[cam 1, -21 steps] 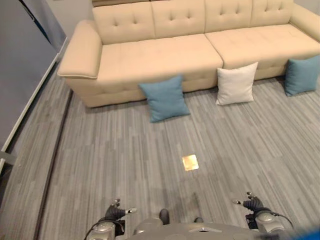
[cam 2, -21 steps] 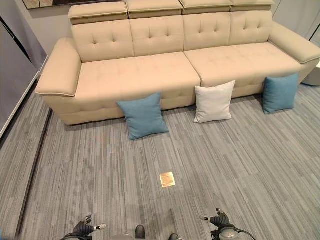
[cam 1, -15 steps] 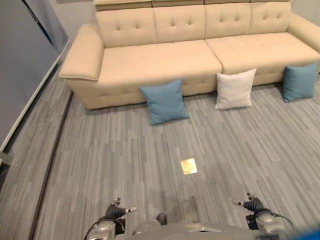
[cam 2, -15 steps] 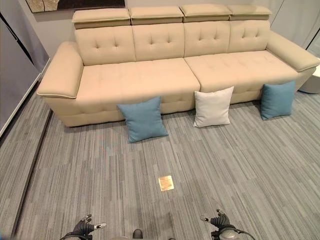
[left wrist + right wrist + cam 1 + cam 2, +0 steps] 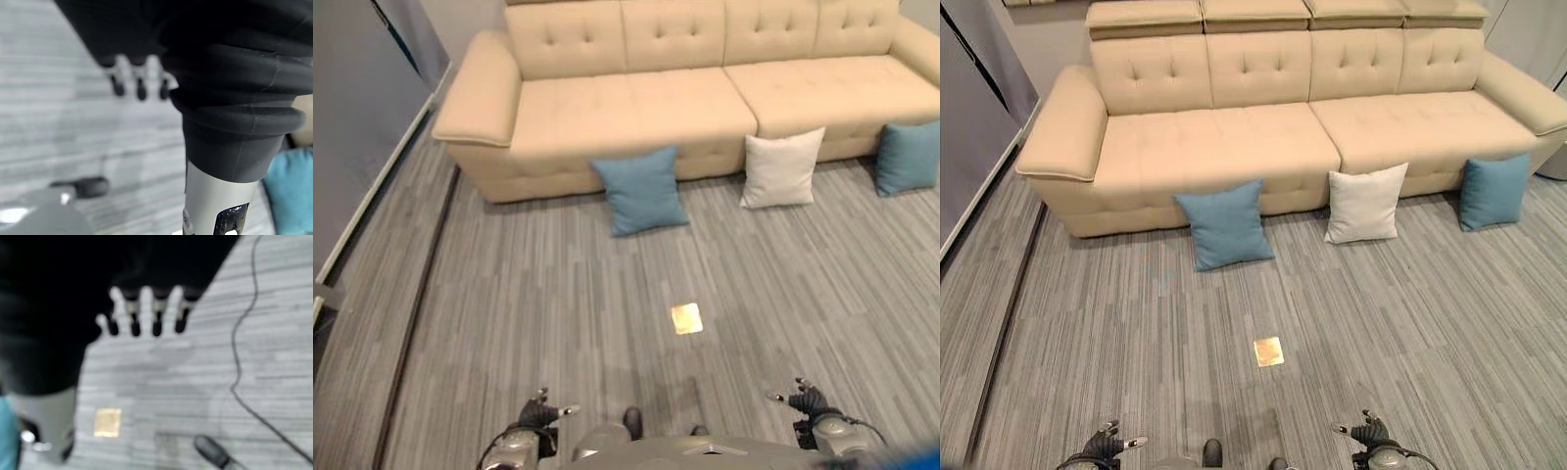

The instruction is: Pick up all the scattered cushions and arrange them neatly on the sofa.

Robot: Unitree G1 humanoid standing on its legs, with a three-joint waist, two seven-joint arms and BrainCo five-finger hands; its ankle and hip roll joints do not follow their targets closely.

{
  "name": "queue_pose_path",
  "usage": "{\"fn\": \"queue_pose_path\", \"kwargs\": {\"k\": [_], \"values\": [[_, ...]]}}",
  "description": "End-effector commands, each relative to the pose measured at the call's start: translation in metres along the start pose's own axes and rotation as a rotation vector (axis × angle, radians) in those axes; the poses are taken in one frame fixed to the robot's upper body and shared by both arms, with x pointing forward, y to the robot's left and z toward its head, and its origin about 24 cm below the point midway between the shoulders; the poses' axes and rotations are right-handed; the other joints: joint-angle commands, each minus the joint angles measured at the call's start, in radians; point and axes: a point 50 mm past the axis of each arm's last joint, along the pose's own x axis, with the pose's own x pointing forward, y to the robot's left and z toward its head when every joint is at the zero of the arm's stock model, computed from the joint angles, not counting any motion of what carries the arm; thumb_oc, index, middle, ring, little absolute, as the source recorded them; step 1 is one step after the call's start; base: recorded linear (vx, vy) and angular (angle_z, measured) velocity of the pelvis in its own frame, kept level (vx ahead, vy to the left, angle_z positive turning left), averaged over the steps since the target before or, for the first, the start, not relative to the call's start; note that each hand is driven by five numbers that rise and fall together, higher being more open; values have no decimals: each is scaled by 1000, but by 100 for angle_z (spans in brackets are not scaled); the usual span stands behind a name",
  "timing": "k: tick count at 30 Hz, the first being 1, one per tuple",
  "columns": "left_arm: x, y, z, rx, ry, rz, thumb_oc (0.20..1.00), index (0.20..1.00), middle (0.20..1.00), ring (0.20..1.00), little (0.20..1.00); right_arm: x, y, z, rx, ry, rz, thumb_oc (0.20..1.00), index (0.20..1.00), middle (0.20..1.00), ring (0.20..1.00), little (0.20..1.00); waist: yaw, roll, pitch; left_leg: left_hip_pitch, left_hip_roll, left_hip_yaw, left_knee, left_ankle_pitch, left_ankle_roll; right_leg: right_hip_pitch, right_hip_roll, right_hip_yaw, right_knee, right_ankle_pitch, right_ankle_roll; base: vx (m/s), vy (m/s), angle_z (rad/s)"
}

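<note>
Cushions [image 5: 1225, 224] lean against sofa [image 5: 1214, 147]; both hands' fingers [image 5: 146, 308] straight, empty.

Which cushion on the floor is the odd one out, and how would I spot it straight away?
Find the long beige sofa against the wall; three cushions lean against its front on the grey floor. The white cushion is the middle one, below where the two seat sections meet. It sits between two blue cushions, the only white one.

Grey striped carpet floor [image 5: 1136, 333] with a gold floor plate [image 5: 1268, 352], grey wall [image 5: 352, 117] at left.
</note>
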Motion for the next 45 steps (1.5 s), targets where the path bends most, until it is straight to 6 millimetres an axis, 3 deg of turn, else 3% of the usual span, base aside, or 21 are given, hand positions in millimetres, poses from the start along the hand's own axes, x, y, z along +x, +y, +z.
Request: {"fn": "queue_pose_path", "kwargs": {"k": [1, 6, 8, 10, 13, 17, 19, 20, 21, 22, 23, 25, 27, 29, 31, 33, 38, 41, 45], "values": [[2, 10, 5, 17, -3, 31, 1000, 1000, 1000, 1000, 1000, 2, 4, 10, -40, -21, 7, 1000, 1000, 1000, 1000, 1000, 19, -19, 8, 5, 18, -51, 101, -123, -29, -72, -149, 78, 152, 57, 152, 57, 136, -3], [3, 13, 10, 15, -20, 38, 1000, 1000, 1000, 1000, 1000, 3, 5, 15, -56, -42, 12, 1000, 1000, 1000, 1000, 1000, 11, -6, 38, 15, 17, -62, 114, -132, 0, -162, -143, 116, 346, 99, 159, 66, 112, 0], [3, 13, 13, 25, -33, 32, 1000, 1000, 1000, 1000, 1000, 3, 3, 19, -69, -57, 6, 1000, 1000, 1000, 1000, 1000, 4, -2, 44, 52, 10, -64, 99, -148, 4, -206, -130, 103, 353, 83, 149, 185, 84, -6], [3, 13, 14, 27, -37, 32, 1000, 1000, 1000, 1000, 1000, 3, 2, 20, -74, -63, 7, 1000, 1000, 1000, 1000, 1000, 2, -4, 44, 61, 7, -69, 92, -152, 3, -213, -124, 98, 322, 77, 145, 135, -36, -13], [4, 11, 19, 22, -51, 31, 1000, 1000, 1000, 1000, 1000, 5, -3, 29, -89, -92, -2, 1000, 1000, 1000, 1000, 1000, -18, -15, 48, 96, 2, -96, 82, -181, -15, -257, -104, 100, 123, 99, 143, 229, -99, 6], [4, 7, 16, 33, -44, 21, 1000, 1000, 1000, 1000, 1000, 3, -4, 21, -73, -78, 0, 1000, 1000, 1000, 1000, 1000, -33, -29, 29, 131, 8, -141, 103, -216, -45, -233, -56, 140, 91, 86, 129, 291, -157, 17], [3, 5, 14, 41, -38, 9, 1000, 1000, 1000, 1000, 1000, 2, -2, 18, -59, -72, 6, 1000, 1000, 1000, 1000, 1000, -36, -33, 13, 123, 26, -149, 148, -190, -80, -196, -35, 116, 63, 76, 112, 232, -186, 76], [3, 5, 14, 41, -37, 9, 1000, 1000, 1000, 1000, 1000, 2, -2, 18, -60, -72, 6, 1000, 1000, 1000, 1000, 1000, -38, -32, 13, 123, 27, -151, 150, -191, -80, -194, -34, 114, 61, 76, 111, 134, -159, 113], [4, 3, 15, 45, -43, 2, 1000, 1000, 1000, 1000, 1000, 2, -2, 18, -50, -75, 6, 1000, 1000, 1000, 1000, 1000, -40, -36, 17, 93, 42, -143, 214, -156, -110, -169, -27, 105, 40, 71, 101, 95, -232, 80], [5, -1, 24, 43, -72, -18, 1000, 1000, 1000, 1000, 1000, 3, -5, 23, -29, -94, -6, 1000, 1000, 1000, 1000, 1000, -31, -53, 37, -19, 78, -103, 402, -76, -144, -125, -22, 87, 4, 60, 76, 116, -301, 47], [5, -1, 26, 40, -75, -15, 1000, 1000, 1000, 1000, 1000, 3, -6, 25, -26, -101, -9, 1000, 1000, 1000, 1000, 1000, -26, -58, 43, -62, 96, -88, 468, -67, -146, -107, -12, 78, -9, 45, 60, 111, -318, 12], [6, -3, 30, 37, -85, -18, 1000, 1000, 1000, 1000, 1000, 4, -9, 26, -15, -99, -18, 1000, 1000, 1000, 1000, 1000, -10, -66, 64, -138, 113, -60, 534, -78, -134, -79, -3, 72, -18, 22, 42, 99, -161, 33], [6, -3, 33, 44, -95, -21, 1000, 1000, 1000, 1000, 1000, 4, -9, 25, -6, -95, -23, 1000, 1000, 1000, 1000, 1000, 4, -90, 66, -218, 106, -10, 447, -116, -111, -44, 0, 43, -48, 5, 45, 198, -88, 14], [6, 0, 33, 54, -98, -16, 1000, 1000, 1000, 1000, 1000, 3, -9, 22, -10, -87, -27, 1000, 1000, 1000, 1000, 1000, 15, -90, 59, -241, 114, 11, 345, -99, -122, -6, 22, 42, -67, -24, 54, 256, -1, 41], [6, 4, 34, 62, -100, -5, 1000, 1000, 1000, 1000, 1000, 3, -8, 21, -12, -83, -27, 1000, 1000, 1000, 1000, 1000, 22, -91, 55, -268, 128, 36, 274, -33, -133, 14, 35, 37, -69, -43, 52, 230, 59, 21], [6, 7, 30, 59, -85, 3, 1000, 1000, 1000, 1000, 1000, 2, -2, 19, -4, -78, -12, 1000, 1000, 1000, 1000, 1000, 21, -94, 37, -226, 119, 40, 203, -9, -119, 9, 33, 22, -50, -31, 55, 148, 136, -14], [4, 13, 18, 57, -50, 13, 1000, 1000, 1000, 1000, 1000, 1, 8, 20, -12, -86, 19, 1000, 1000, 1000, 1000, 1000, 32, -104, 7, -159, 71, 24, 171, -48, -93, 22, 7, 31, -3, -41, 84, 172, 177, -14], [3, 20, 18, 65, -43, 29, 1000, 1000, 1000, 1000, 1000, 2, 14, 25, -20, -98, 37, 1000, 1000, 1000, 1000, 1000, 39, -99, 7, -122, 55, 25, 167, -77, -68, -7, -22, 44, 105, -25, 115, 137, 196, -1], [3, 26, 22, 73, -61, 43, 1000, 1000, 1000, 1000, 1000, 2, 16, 37, -34, -138, 52, 1000, 1000, 1000, 1000, 1000, 26, -69, 24, -73, 42, 11, 143, -93, -28, -107, -44, 81, 333, 52, 161, 123, 183, 1]]}}
